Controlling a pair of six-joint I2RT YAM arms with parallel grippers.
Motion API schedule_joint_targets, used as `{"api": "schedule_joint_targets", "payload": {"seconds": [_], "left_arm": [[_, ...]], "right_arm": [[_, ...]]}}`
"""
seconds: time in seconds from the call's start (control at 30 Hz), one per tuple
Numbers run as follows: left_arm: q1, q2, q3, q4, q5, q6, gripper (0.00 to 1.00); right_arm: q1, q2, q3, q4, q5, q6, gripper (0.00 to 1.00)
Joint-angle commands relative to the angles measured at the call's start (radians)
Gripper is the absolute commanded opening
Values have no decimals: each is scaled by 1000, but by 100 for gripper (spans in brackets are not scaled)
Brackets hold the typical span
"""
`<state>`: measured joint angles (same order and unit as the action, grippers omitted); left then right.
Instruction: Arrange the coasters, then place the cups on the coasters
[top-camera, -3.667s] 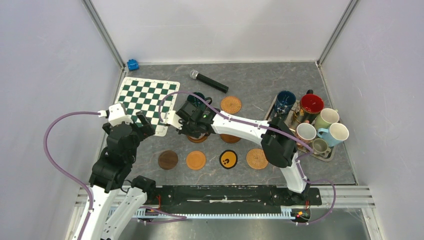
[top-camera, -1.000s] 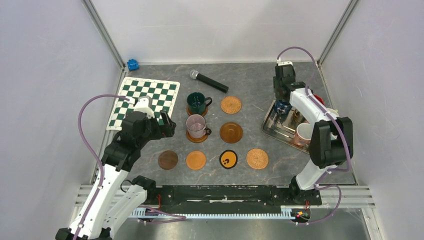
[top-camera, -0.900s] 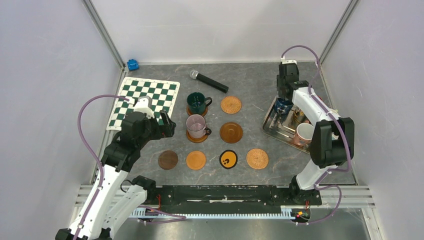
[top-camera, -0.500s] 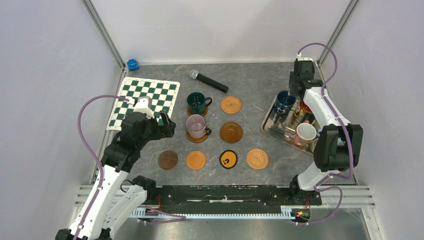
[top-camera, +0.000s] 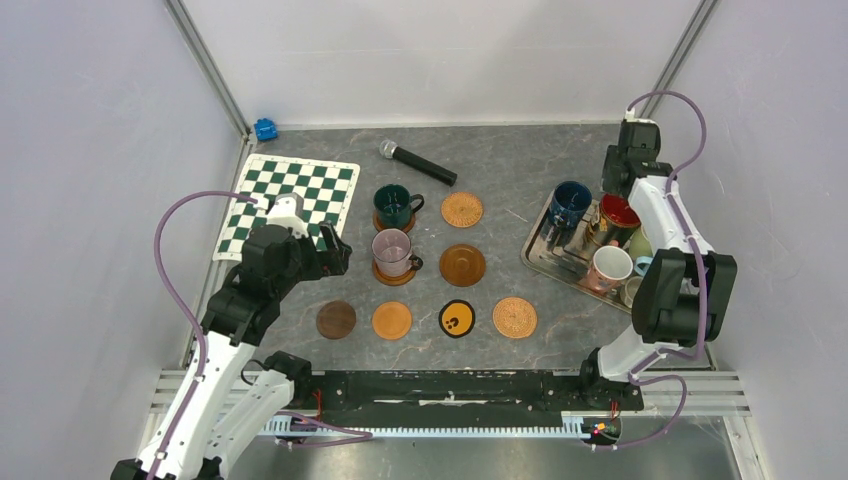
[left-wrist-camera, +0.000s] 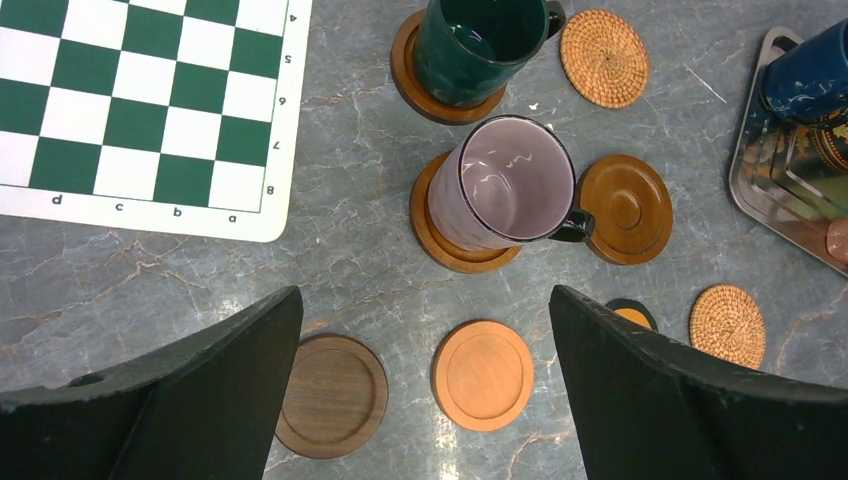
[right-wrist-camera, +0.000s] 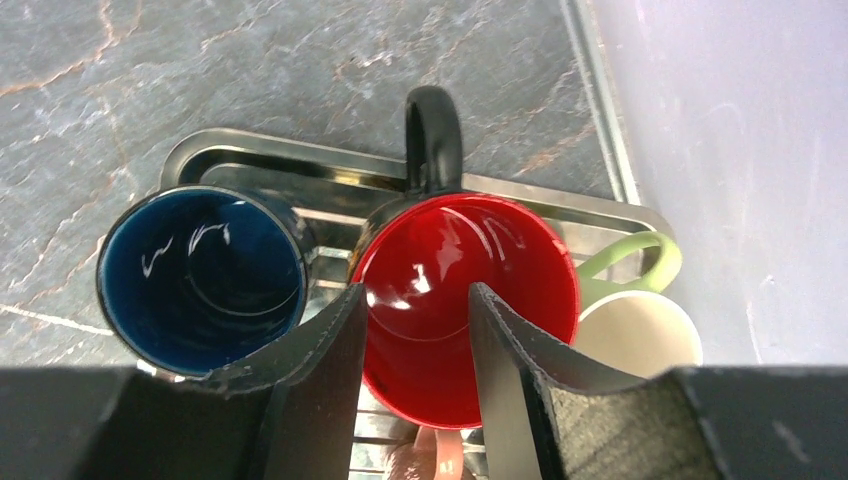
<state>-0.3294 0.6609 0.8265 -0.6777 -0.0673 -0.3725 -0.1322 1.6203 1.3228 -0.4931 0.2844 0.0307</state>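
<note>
My right gripper (right-wrist-camera: 417, 292) hangs open just above the red-inside cup (right-wrist-camera: 455, 255) in the steel tray (right-wrist-camera: 290, 160), gripping nothing. The dark blue cup (right-wrist-camera: 200, 280) stands to its left and the pale green cup (right-wrist-camera: 630, 335) to its right. From above, the right gripper (top-camera: 628, 185) is at the tray's far end. A dark green cup (top-camera: 395, 205) and a pinkish-mauve cup (top-camera: 390, 250) each stand on a wooden coaster. My left gripper (left-wrist-camera: 422, 292) is wide open and empty, above the dark brown coaster (left-wrist-camera: 335, 395) and orange coaster (left-wrist-camera: 483, 375).
Bare coasters: woven (top-camera: 462, 209), grooved brown (top-camera: 462, 264), black-and-yellow (top-camera: 457, 319), woven (top-camera: 514, 317). A white-inside cup (top-camera: 610, 265) stands in the tray (top-camera: 545, 258). A black microphone (top-camera: 418, 163) and a chequered mat (top-camera: 290, 195) lie at the back left.
The right arm has left the pinkish-mauve cup on its coaster and swung to the tray. In the last second it moved right, from over the dark blue cup to over the red one. The left arm shifted a little before that, then stayed still.
</note>
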Motion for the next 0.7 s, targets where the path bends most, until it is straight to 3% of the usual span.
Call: {"api": "schedule_joint_targets", "payload": {"seconds": [0.0, 0.67], "left_arm": [[-3, -1, -7, 45, 21, 56, 100], [-4, -4, -6, 41, 17, 57, 100]], "right_arm": [[2, -26, -26, 13, -72, -19, 44], [3, -4, -177, 66, -113, -62, 38]]}}
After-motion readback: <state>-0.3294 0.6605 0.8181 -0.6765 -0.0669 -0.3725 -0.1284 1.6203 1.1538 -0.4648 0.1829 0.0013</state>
